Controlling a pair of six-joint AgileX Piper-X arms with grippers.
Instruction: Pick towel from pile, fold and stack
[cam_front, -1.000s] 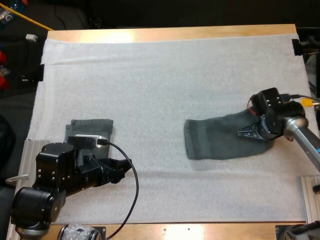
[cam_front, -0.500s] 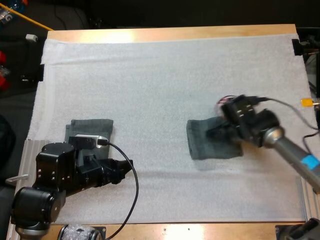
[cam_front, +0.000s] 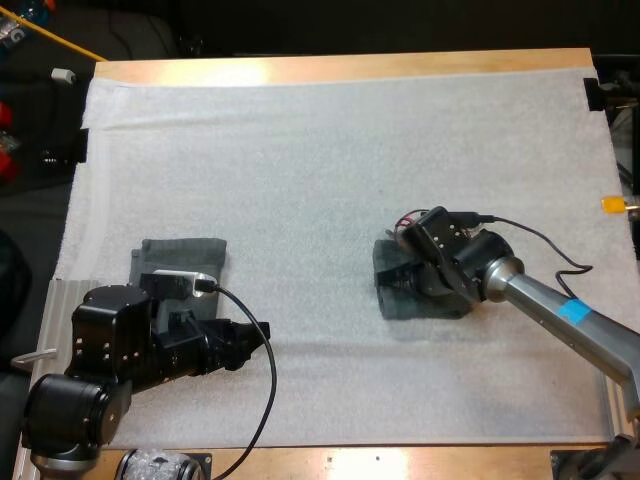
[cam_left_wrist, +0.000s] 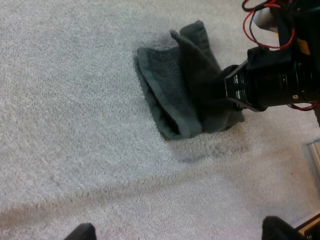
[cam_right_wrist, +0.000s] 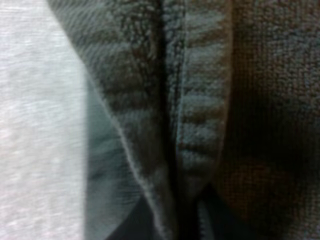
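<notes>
Your right claw (cam_front: 402, 277) has swept further across the mat (cam_front: 300, 150) toward your left arm since half a second ago, carrying the towel's (cam_front: 392, 303) far end over onto itself, so the cloth now lies doubled and shorter, right of the mat's centre. That claw sits on top of the towel near its left end, clamped on a ridge of cloth that runs between its fingers. Your left claw (cam_front: 252, 342) has not shifted: it rests at the near left with its fingers (cam_left_wrist: 82, 232) apart and clear of anything, near the folded towel (cam_front: 185, 255).
</notes>
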